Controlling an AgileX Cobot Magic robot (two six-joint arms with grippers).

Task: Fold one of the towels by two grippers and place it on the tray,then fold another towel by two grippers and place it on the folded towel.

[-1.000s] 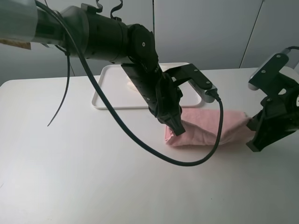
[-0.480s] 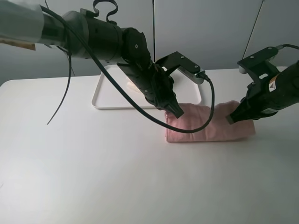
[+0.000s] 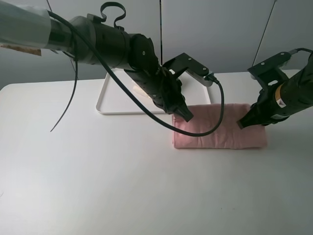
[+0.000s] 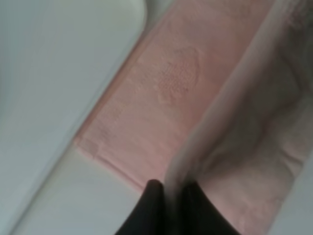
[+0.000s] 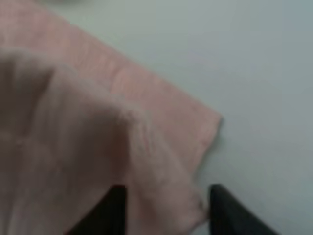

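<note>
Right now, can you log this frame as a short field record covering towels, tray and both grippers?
pink towel: folded into a long strip, one layer raised off the table, off the tray
tray: cream towel on it, mostly hidden behind left arm
left gripper: at strip's left end, pinching a fold
right gripper: at strip's right end, jaws apart, cloth between

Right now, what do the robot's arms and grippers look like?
Both are black and jointed. The left arm has a grey sleeve and a long looping black cable; the right arm bears a small yellow label. The left gripper and right gripper have short black fingers.
</note>
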